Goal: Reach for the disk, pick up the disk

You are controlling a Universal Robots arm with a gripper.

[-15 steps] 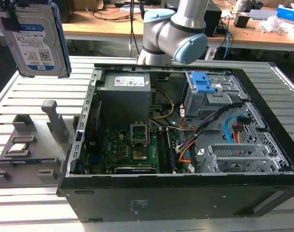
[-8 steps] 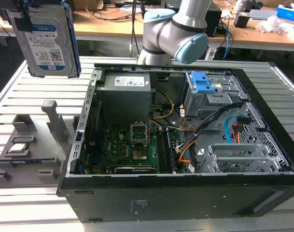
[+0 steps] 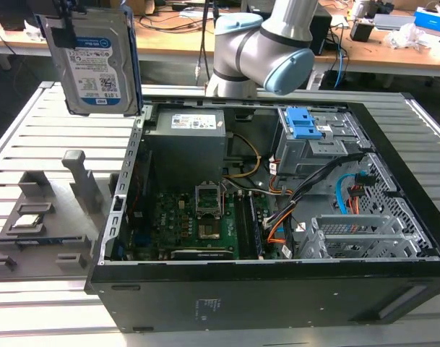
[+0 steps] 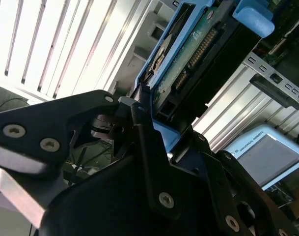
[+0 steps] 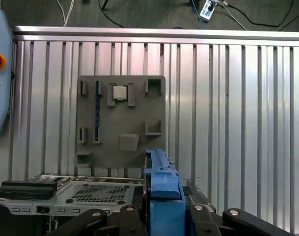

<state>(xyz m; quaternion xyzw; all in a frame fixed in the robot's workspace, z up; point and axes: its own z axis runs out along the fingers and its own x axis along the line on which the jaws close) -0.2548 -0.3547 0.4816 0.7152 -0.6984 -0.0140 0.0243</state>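
In the exterior view we see the disk [image 3: 97, 65] upright in the air beside the open computer case [image 3: 277, 217]. In the second wrist view the gripper [image 4: 142, 105] is clamped on its blue rail. In the first wrist view it hangs near the grey tray [image 5: 121, 113].

**Clear air over the table, a crowded case**

The disk [image 3: 97, 61], clamped in the gripper [image 5: 163, 219], hung in open air above the slatted table [image 3: 32, 123], clear of the open computer case [image 3: 263, 296] at the exterior view's right. Beside the case a grey tray [image 3: 53, 228] with upright posts stood on the table. Inside the case a power supply [image 3: 187, 152], loose cables [image 3: 313, 181] and a drive cage [image 3: 306, 148] left little room. The robot arm [image 3: 270, 43] stood behind the case.
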